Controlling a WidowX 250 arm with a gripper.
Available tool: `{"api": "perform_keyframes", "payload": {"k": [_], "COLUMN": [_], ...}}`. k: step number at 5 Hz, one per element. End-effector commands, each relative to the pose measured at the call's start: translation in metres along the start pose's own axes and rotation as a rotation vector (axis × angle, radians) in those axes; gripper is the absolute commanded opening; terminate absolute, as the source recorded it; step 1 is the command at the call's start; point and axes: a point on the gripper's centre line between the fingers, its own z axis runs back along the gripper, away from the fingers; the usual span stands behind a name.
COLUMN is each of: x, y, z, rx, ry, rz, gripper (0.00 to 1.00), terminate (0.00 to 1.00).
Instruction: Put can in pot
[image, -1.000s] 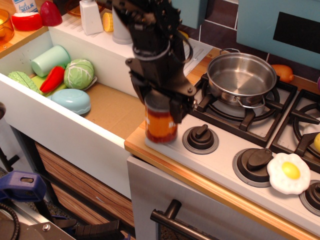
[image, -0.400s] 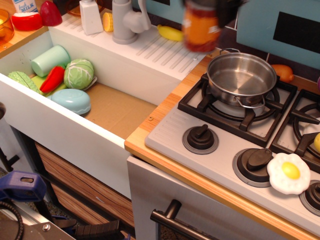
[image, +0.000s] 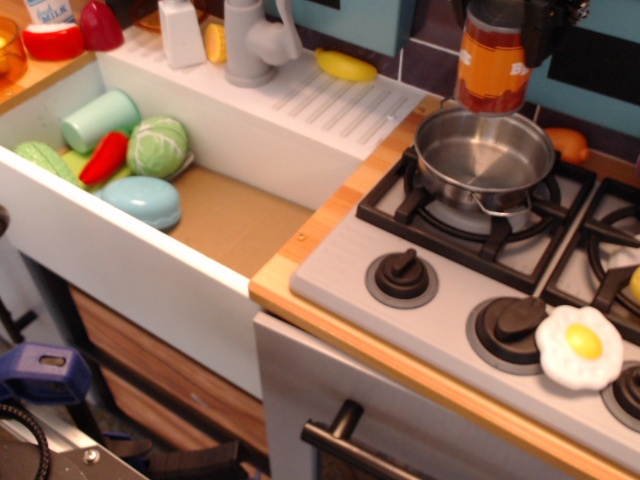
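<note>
We found the can (image: 492, 62) hanging in the air at the top of the frame, above the far rim of the pot (image: 484, 155), which sat on the rear-left burner of the toy stove (image: 450, 262). The claw (image: 520, 22) was mostly cut off by the upper edge of the picture; dark parts of it flanked the top of the can, and since nothing else supported the can we judged it was clenched on it, gripping near the lid end. We judged the can to be a light, rigid toy with a smooth label, likely somewhat slippery, so a hold across its round body just below the lid seemed the sensible one. The pot looked empty and wider than the can, with low shiny walls and 1 loop handle facing us. We judged that a hard drop could make the can bounce or tip on the steel floor, so lowering it upright toward the middle seemed wise. The toy fried egg (image: 579, 346) lay near the front knobs, well apart from the pot.
</note>
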Motion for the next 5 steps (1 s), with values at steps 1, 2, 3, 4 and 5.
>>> {"api": "perform_keyframes", "payload": {"k": [1, 2, 3, 4, 5], "x": [0.016, 0.015, 0.010, 0.007, 0.007], "y": [-0.008, -0.004, -0.005, -0.004, -0.004], "z": [-0.020, -0.033, -0.029, -0.023, -0.023], "rx": [-0.023, -0.068, -0.055, -0.075, -0.075], "ry": [-0.112, -0.092, -0.071, -0.067, -0.067], "rz": [-0.008, -0.019, -0.028, -0.080, -0.080], "gripper": [0.00, 0.00, 0.00, 1.00, 1.00], "terminate": [0.00, 0.00, 0.00, 0.00, 1.00]}}
